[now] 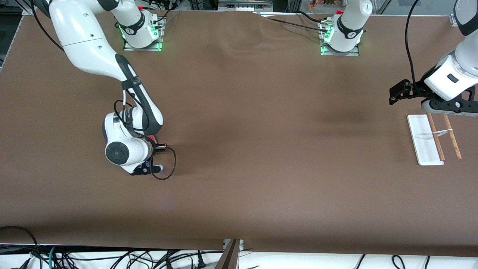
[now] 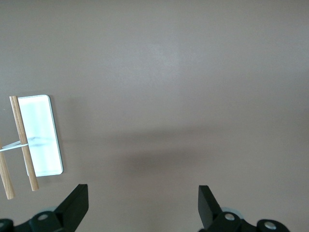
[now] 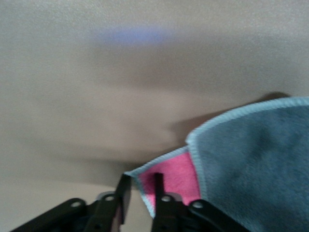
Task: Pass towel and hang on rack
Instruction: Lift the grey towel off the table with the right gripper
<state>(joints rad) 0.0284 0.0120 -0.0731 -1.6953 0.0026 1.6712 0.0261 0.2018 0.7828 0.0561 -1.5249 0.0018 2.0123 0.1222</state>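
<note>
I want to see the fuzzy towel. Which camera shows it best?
The right wrist view: the towel fills its lower right, grey with a pink underside. The front view shows only a pink sliver under the right arm; the left wrist view shows none.

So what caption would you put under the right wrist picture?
Right claw closing on the pink corner of the grey towel on the brown table.

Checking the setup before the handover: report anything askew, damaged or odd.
Nothing looks damaged or spilled. The towel has one corner folded over, showing its pink side, right at the right gripper, whose fingers are nearly together on that edge. The rack sits intact at the left arm's end, with the left gripper open above the table beside it.
</note>
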